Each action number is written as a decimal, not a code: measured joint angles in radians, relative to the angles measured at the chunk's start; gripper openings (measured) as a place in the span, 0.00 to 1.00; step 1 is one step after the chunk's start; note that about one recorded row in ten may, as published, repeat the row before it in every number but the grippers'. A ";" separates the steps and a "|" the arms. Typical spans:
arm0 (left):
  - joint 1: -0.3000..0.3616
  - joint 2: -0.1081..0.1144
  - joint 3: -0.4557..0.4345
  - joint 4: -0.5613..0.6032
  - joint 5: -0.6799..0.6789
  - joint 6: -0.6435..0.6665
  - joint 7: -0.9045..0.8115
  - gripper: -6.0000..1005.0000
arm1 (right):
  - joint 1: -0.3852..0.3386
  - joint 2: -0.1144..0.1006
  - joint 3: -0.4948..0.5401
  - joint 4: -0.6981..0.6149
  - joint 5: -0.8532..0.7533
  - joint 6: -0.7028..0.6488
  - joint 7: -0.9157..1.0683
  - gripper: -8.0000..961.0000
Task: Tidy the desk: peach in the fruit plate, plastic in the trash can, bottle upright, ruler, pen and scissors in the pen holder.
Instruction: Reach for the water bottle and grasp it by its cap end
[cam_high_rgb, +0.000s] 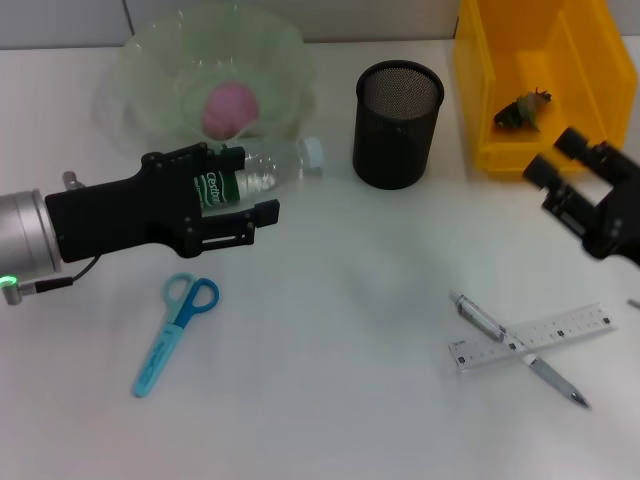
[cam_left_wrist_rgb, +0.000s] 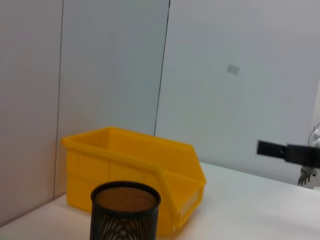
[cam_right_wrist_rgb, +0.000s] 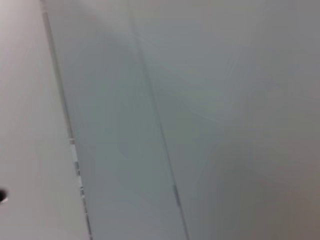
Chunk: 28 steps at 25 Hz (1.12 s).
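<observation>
White counter: left tool (cam_high_rgb: 243, 190) spreads open above the lying bottle (cam_high_rgb: 262, 170), mid-left of frame. It should close squarely on the body before tipping it upright. Right tool (cam_high_rgb: 560, 165), open, hovers at right.

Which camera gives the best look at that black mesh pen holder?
The head view: the whole pen holder shows from above, standing beside the yellow bin. The left wrist view catches only its upper part; the right wrist view misses it.
</observation>
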 joint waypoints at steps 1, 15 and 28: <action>-0.005 -0.001 0.002 0.005 -0.001 -0.004 -0.001 0.81 | 0.000 0.000 0.000 0.000 0.000 0.000 0.000 0.60; -0.225 -0.002 0.068 0.146 0.204 -0.156 -0.246 0.81 | 0.021 0.002 0.003 0.154 -0.011 0.058 -0.027 0.60; -0.364 -0.009 0.336 0.136 0.448 -0.443 -0.529 0.81 | 0.024 0.005 0.001 0.215 -0.009 0.065 -0.028 0.60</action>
